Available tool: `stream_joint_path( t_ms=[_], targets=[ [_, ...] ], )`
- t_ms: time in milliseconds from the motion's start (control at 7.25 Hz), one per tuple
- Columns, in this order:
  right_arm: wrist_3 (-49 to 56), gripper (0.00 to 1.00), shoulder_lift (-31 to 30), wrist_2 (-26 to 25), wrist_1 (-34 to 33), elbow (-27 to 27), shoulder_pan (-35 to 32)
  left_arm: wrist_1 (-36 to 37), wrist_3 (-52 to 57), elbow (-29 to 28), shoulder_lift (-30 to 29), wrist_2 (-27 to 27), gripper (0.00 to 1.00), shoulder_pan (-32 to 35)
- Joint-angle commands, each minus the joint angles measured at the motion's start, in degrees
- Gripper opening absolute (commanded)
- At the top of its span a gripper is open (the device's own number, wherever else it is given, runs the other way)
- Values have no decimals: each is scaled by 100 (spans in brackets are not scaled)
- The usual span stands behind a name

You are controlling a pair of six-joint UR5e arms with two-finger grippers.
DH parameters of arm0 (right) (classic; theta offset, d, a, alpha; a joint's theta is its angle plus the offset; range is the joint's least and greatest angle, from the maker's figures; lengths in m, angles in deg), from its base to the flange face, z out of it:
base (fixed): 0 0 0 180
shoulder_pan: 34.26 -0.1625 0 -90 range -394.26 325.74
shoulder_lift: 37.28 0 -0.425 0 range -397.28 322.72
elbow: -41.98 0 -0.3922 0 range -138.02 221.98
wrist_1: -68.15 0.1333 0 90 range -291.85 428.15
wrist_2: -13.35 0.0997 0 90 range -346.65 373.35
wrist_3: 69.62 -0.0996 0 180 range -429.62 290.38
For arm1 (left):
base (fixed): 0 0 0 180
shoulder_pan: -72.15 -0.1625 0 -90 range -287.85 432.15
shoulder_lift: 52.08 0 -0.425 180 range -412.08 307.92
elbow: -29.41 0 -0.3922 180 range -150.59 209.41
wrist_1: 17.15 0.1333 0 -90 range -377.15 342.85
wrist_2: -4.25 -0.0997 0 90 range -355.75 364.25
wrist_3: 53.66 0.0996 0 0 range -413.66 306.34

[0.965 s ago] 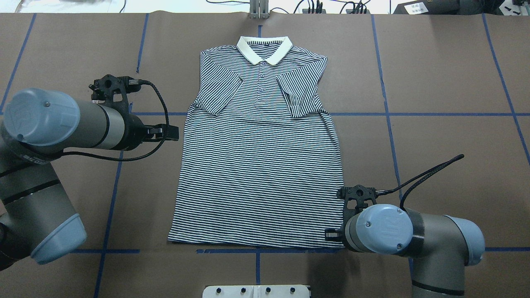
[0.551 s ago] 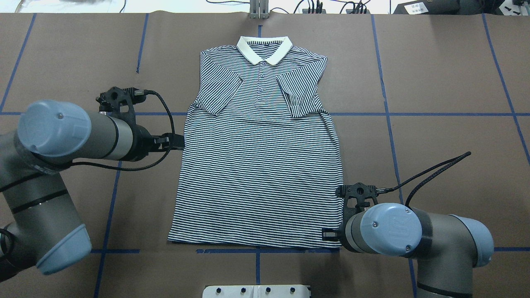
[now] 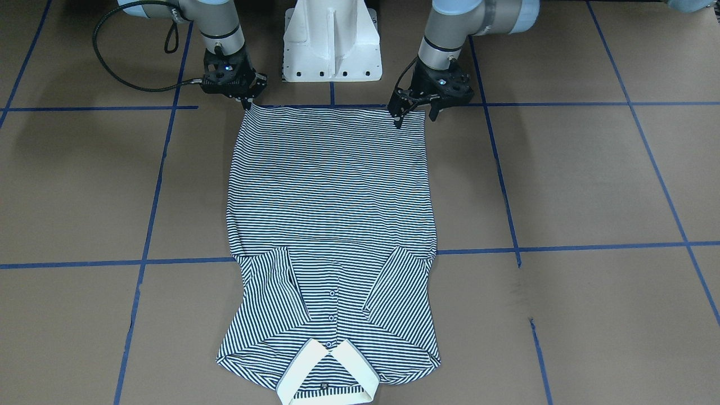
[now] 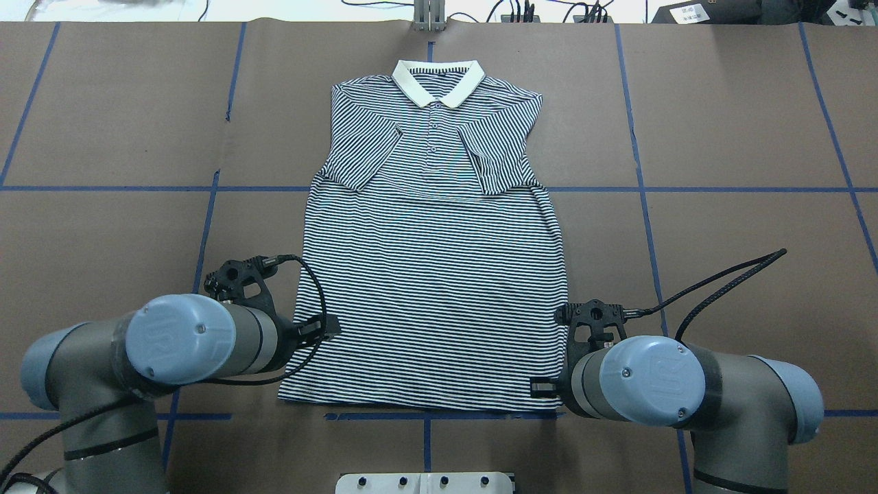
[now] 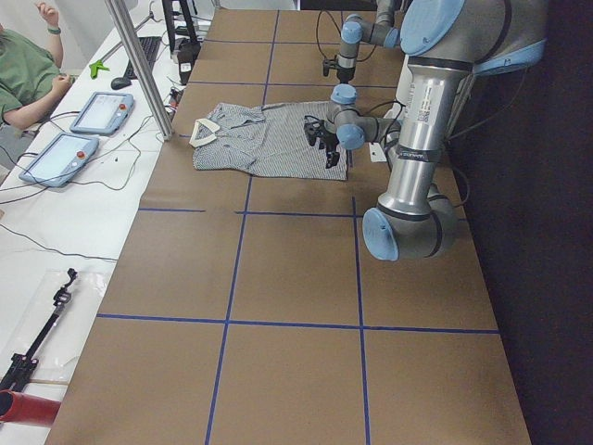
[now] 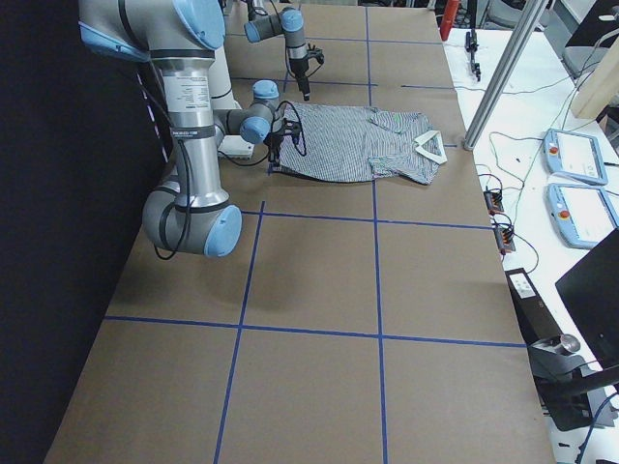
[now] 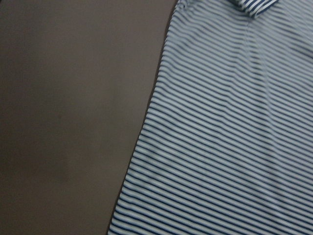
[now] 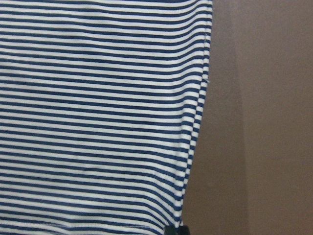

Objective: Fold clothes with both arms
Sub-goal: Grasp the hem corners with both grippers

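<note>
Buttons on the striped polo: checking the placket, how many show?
3 small buttons on the navy-and-white striped polo shirt: one at the cream collar tips, two further down the placket. Others may hide.

overhead: rear, high, down-forward | front: opposite, steep | sides: table [image 5: 296, 269] ends, far | wrists: close | shared: polo shirt [image 4: 432, 274]

Brown table [image 4: 741, 110], blue tape grid [image 4: 720, 189]

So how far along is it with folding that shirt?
Early on. Done: the shirt lies flat with both sleeves folded in over the chest. In hand: the right gripper sits at one hem corner, the left gripper over the opposite edge near the hem; the right one's corner looks slightly lifted. Left: folding the body, probably hem up toward the collar.
</note>
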Motion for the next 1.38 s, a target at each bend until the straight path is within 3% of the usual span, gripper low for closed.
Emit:
stream_joint_path(
  t_ms=[0, 551, 827, 965, 1241],
  targets=[
    [0, 0, 39, 3, 0, 3, 7, 67, -349, -37, 217, -257, 100, -342],
    [0, 0, 92, 12, 0, 20, 7, 67, -411, -185, 244, -257, 99, -473],
    [0, 0, 92, 12, 0, 38, 7, 58, -411, -195, 244, -249, 92, -474],
    [0, 0, 92, 21, 0, 38, 7, 67, -411, -195, 244, -249, 81, -474],
    [0, 0, 92, 38, 0, 47, -1, 67, -420, -177, 227, -249, 35, -474]
  ],
)
